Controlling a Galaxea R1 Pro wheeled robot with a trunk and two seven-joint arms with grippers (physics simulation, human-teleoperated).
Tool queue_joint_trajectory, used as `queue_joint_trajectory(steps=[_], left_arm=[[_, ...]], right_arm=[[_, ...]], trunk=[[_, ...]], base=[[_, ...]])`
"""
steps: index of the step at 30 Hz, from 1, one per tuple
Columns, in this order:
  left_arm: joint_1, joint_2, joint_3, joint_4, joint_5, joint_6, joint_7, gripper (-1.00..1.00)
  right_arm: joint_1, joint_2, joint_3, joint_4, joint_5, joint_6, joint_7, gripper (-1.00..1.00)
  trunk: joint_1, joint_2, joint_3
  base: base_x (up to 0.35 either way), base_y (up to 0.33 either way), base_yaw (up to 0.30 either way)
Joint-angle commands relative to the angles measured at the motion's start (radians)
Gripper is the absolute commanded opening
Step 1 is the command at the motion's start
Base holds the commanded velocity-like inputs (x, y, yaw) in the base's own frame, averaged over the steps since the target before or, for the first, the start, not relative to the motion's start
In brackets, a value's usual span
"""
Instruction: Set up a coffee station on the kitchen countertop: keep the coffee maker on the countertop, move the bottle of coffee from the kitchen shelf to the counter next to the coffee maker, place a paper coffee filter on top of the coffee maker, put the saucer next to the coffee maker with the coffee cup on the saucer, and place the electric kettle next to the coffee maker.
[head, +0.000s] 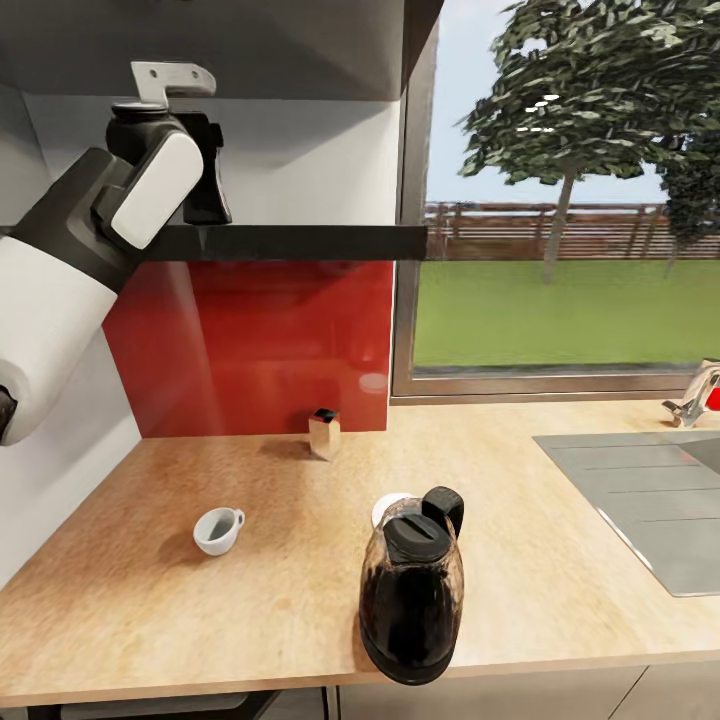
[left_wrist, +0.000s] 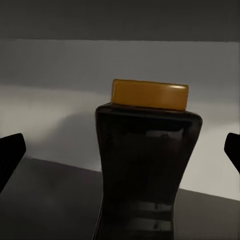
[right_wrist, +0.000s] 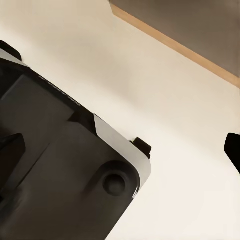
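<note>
up at the shelf, left side: the left gripper (head: 205, 170) is raised to the kitchen shelf (head: 300, 241), its dark fingers reaching in over the shelf edge.
hand state: spread wide and empty; in the left wrist view the two fingertips (left_wrist: 11, 155) sit at the outer edges with the bottle of coffee (left_wrist: 145, 175) standing free between them, touching neither.
bottle: straight ahead of the palm, upright on the shelf, dark glass body with an amber lid (left_wrist: 150, 94) on top; it looks centred between the fingers, perhaps slightly towards one of them.
step in hand: judged as the reach-in before the grasp of the bottle.
doing it well: ease forward until the body sits deep between the pads, keep the wrist level, then close on the dark body below the lid, not on the lid itself; the glass looks smooth, so a firm squeeze seems wise.
lift-out: raise only a little, as the cabinet underside hangs close above, then draw back past the shelf lip.
below the hand: the countertop (head: 150, 600) carries a coffee cup (head: 217, 530), a small metallic box (head: 324, 433), and the electric kettle (head: 412, 590) with a white saucer (head: 385, 508) just behind it.
landing spot: cannot tell which item is the coffee maker.
right gripper: fingertips spread at the edges of its own wrist view, holding nothing, over a dark robot part and pale floor.
</note>
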Motion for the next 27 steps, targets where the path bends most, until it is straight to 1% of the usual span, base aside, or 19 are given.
queue_joint_trajectory(steps=[1,7,16,18,24,27], left_arm=[[0.0,0.002,-0.005,-0.001,0.007,0.003,0.008,1.0],[0.021,0.013,-0.006,-0.005,0.007,0.001,0.007,1.0],[0.032,0.017,-0.009,-0.006,0.007,0.001,0.003,1.0],[0.032,0.017,-0.009,-0.005,0.007,0.001,-0.008,1.0],[0.032,0.017,-0.009,0.001,0.007,0.001,-0.078,1.0],[0.032,0.017,-0.009,0.007,0.007,0.002,-0.101,1.0]], right_arm=[[-0.001,0.0,-0.003,0.0,0.007,-0.004,0.003,1.0],[-0.001,0.0,-0.003,0.0,0.007,-0.004,0.003,1.0],[-0.001,0.0,-0.003,0.0,0.007,-0.004,0.001,1.0],[-0.001,0.0,-0.003,0.0,0.007,-0.004,0.0,1.0],[-0.001,0.0,-0.003,0.0,0.007,-0.004,-0.001,1.0],[-0.001,0.0,-0.003,0.0,0.007,-0.004,-0.001,1.0]], trunk=[[0.0,-0.001,-0.002],[0.0,-0.001,-0.002],[0.0,-0.001,-0.002],[0.0,-0.001,-0.002],[0.0,-0.001,-0.002],[0.0,-0.001,-0.002]], base=[[0.0,0.0,0.0],[0.0,0.0,0.0],[0.0,0.0,0.0],[0.0,0.0,0.0],[0.0,0.0,0.0],[0.0,0.0,0.0]])
